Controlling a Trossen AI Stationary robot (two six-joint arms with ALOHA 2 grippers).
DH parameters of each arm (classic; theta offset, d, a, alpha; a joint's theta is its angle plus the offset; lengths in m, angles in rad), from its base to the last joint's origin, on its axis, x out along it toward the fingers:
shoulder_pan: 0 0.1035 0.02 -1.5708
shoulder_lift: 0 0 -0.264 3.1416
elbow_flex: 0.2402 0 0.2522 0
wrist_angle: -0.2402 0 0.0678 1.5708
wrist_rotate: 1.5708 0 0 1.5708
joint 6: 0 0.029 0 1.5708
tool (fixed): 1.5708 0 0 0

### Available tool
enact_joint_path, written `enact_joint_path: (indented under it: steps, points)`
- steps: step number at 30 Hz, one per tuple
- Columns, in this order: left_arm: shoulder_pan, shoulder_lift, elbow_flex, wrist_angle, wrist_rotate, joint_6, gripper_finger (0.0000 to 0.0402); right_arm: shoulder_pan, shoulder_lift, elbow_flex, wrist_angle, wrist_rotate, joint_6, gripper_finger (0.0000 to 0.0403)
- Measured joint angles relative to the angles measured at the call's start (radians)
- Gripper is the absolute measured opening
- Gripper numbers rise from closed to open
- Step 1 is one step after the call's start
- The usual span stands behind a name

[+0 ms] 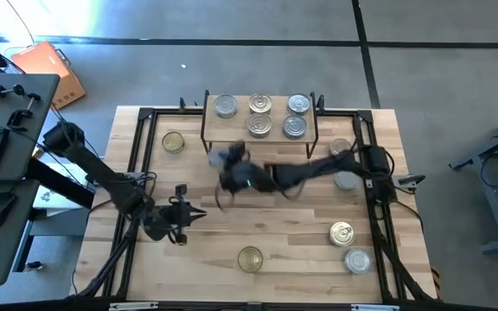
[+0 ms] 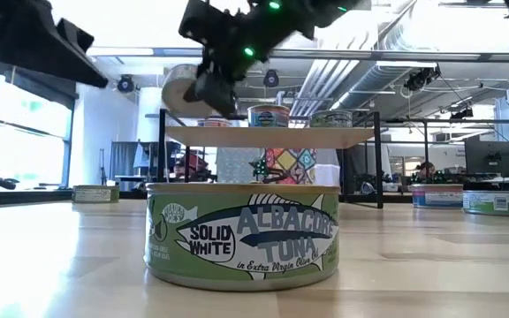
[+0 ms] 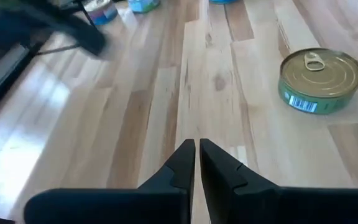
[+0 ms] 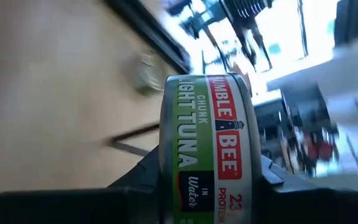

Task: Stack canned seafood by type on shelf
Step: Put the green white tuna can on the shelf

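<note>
Right gripper [image 1: 228, 161] is clamped on a Bumble Bee chunk light tuna tin [image 4: 207, 146], held in the air just in front of the shelf [image 1: 260, 138] near its left end, clear of the bench [image 1: 292, 225]. The shelf, at the bench's far edge, carries five tins [image 1: 260, 104]; more lie loose: a gold-topped one [image 1: 173, 142] by the left edge, an albacore tin [image 2: 242, 236] at the near edge, two [image 1: 342, 232] toward the near right corner. Left gripper [image 1: 199, 215] rests over the near-left area, fingers [image 3: 182, 163] pressed together, holding nothing.
</note>
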Motion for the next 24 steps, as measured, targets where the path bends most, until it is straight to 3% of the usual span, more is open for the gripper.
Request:
enact_joint_path:
  steps: [4, 7, 18, 24]
  points:
    - [-0.02, -0.01, 0.0, -0.002, -0.034, 0.014, 0.0014, -0.1, 0.01, 0.147, -0.166, 0.003, 0.051, 0.0109]
    - [-0.026, -0.01, 0.0, -0.001, -0.051, 0.014, 0.0014, -0.162, 0.031, 0.199, -0.235, -0.051, 0.067, 0.0109]
    - [-0.024, -0.009, 0.0, -0.001, -0.051, 0.015, 0.0014, -0.229, 0.075, 0.224, -0.312, -0.118, 0.128, 0.0109]
    - [-0.024, -0.009, 0.0, -0.001, -0.051, 0.015, 0.0014, -0.236, 0.074, 0.224, -0.343, -0.191, 0.15, 0.0188]
